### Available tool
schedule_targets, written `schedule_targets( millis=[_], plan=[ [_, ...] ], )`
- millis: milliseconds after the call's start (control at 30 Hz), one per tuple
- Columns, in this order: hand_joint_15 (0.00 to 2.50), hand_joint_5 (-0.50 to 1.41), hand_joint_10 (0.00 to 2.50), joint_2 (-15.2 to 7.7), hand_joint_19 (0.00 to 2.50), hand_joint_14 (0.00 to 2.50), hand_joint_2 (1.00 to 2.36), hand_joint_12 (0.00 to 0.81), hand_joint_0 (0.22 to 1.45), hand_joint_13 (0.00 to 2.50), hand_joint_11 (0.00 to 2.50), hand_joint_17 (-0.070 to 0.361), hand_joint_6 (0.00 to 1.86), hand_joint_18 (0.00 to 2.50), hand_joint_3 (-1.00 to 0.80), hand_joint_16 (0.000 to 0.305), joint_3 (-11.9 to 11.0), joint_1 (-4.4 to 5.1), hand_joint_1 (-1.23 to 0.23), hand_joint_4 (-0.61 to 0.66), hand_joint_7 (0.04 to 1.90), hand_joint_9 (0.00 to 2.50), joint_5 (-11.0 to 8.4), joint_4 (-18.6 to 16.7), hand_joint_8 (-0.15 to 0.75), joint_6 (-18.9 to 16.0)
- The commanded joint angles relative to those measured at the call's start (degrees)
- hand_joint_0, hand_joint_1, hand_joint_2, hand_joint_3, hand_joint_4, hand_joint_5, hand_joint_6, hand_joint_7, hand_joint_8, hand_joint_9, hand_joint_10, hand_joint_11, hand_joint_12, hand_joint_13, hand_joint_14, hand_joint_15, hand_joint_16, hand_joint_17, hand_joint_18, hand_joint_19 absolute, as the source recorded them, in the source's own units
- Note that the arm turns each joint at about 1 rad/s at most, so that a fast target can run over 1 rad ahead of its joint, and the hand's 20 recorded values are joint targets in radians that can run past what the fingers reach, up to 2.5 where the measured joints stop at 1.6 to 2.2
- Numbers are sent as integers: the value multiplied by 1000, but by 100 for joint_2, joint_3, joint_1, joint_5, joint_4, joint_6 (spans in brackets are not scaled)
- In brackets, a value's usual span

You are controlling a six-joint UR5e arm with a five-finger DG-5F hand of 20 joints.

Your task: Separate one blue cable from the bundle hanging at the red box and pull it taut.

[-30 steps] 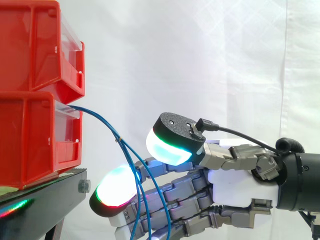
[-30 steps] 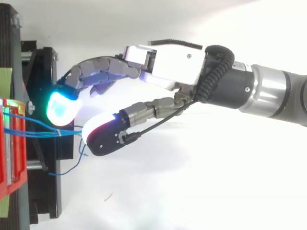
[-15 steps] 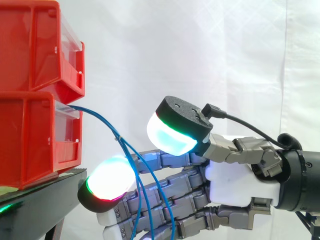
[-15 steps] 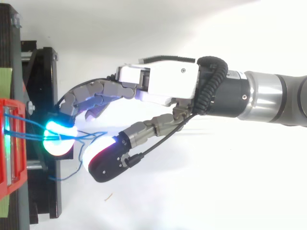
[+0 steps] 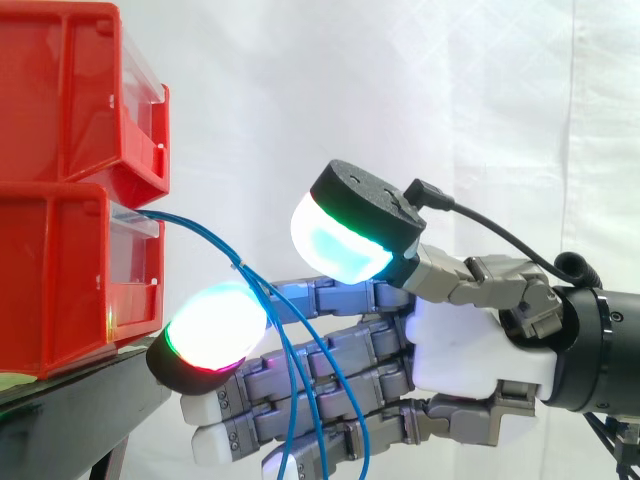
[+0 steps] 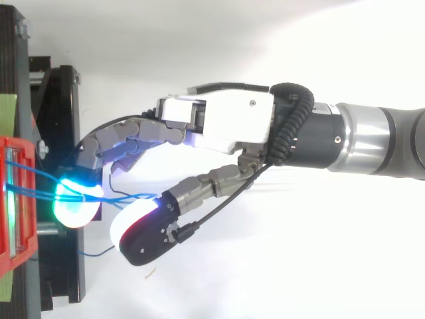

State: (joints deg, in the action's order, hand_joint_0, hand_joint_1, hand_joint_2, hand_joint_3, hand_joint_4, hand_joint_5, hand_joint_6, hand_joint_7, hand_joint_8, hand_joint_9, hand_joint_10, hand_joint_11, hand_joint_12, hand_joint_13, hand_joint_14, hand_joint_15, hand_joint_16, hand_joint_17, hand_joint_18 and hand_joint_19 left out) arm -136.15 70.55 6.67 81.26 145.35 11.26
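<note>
Several blue cables [image 5: 205, 233] leave the front lip of the lower red box [image 5: 60, 280], arc down to the right and drop across the hand [image 5: 470, 340]. A small tie [image 5: 240, 266] binds them just before the hand, so they read as one bundle there.

Hand state: fingers [image 5: 330, 375] nearly straight and reaching toward the box, thumb pad [image 5: 340, 245] held above and apart from the lit fingertip pad [image 5: 215, 325]. Not clamped on anything. The strands lie in front of the fingers and below the thumb.

Likely why: with the thumb opposed and the gap left wide, the bundle can sit between the pads before a pinch. The fingertip is close to the box, probably so it meets the cables beyond the tie, where they fan out.

From the top, the cables [image 6: 40, 193] run from the box over the glowing fingertip and on toward the thumb. A loose blue loop [image 6: 93, 251] hangs lower, off the black stand [image 6: 60, 100].

Unclear:
- Whether one strand is split from the rest. The pad glow washes out the crossing.
- The cables' lower ends are cut off at the bottom edge of the side view.
- The anchor point inside the box is hidden.
- Exact strand count.

The cable is slack, not yet taut.
</note>
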Motion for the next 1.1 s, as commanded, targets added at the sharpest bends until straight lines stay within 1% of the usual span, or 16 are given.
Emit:
schedule_targets(
  millis=[0, 33, 100, 167, 233, 367, 467, 533, 667, 867, 933, 1033, 1067],
  plan=[
    [331, -174, 14, -8, 481, 11, 1009, 347, 604, 514, 381, 104, 503, 527, -399, 46, -50, -7, -565, 283, 941, 618, 4, -7, 280, -1],
    [332, -173, 13, 1, 477, 13, 1010, 347, 605, 517, 381, 104, 503, 525, -388, 46, -50, -7, -566, 280, 953, 619, 4, -7, 282, -1],
    [339, -166, 15, 1, 480, 12, 1014, 347, 634, 532, 398, 103, 503, 529, -322, 46, -50, -7, -561, 275, 989, 629, 4, -7, 281, -1],
    [341, -162, 13, 1, 487, 12, 1018, 347, 636, 535, 398, 102, 503, 537, -253, 45, -50, -7, -553, 264, 1010, 633, 13, -7, 279, -1],
    [342, -162, 13, 1, 486, 12, 1018, 346, 636, 536, 406, 102, 503, 537, -241, 45, -50, -7, -552, 263, 1015, 634, 13, -7, 280, -1],
    [345, -159, 13, 1, 487, 12, 1017, 347, 641, 536, 405, 102, 503, 538, -257, 45, -50, -16, -552, 253, 1028, 637, 13, -7, 282, -1],
    [340, -158, 13, 1, 485, 13, 1015, 348, 624, 540, 416, 102, 503, 538, -316, 45, -59, -25, -545, 256, 1039, 638, 13, -7, 281, -1],
    [349, -158, 14, 1, 493, 12, 1009, 350, 596, 543, 427, 103, 503, 546, -394, 46, -59, -25, -503, 263, 1040, 641, -13, -7, 284, -1],
    [353, -151, 15, 1, 494, 12, 1005, 352, 581, 551, 417, 104, 503, 553, -440, 46, -59, -7, -439, 263, 1060, 655, -22, -7, 289, -1],
    [361, -135, 14, 1, 502, 12, 1006, 353, 599, 580, 431, 102, 503, 568, -433, 46, -59, -7, -365, 246, 1089, 698, -22, -7, 289, -1],
    [363, -131, 16, 1, 493, 13, 1007, 352, 610, 586, 441, 102, 503, 569, -407, 45, -59, -7, -367, 243, 1090, 706, -22, -7, 289, -1],
    [366, -127, 14, 1, 500, 14, 1014, 354, 635, 603, 438, 101, 503, 573, -339, 45, -59, -7, -408, 237, 1107, 713, -31, -7, 288, -1],
    [367, -126, 14, 1, 500, 13, 1017, 353, 650, 611, 436, 101, 503, 582, -290, 45, -59, -7, -455, 230, 1119, 712, -31, -7, 289, -1]
  ],
)
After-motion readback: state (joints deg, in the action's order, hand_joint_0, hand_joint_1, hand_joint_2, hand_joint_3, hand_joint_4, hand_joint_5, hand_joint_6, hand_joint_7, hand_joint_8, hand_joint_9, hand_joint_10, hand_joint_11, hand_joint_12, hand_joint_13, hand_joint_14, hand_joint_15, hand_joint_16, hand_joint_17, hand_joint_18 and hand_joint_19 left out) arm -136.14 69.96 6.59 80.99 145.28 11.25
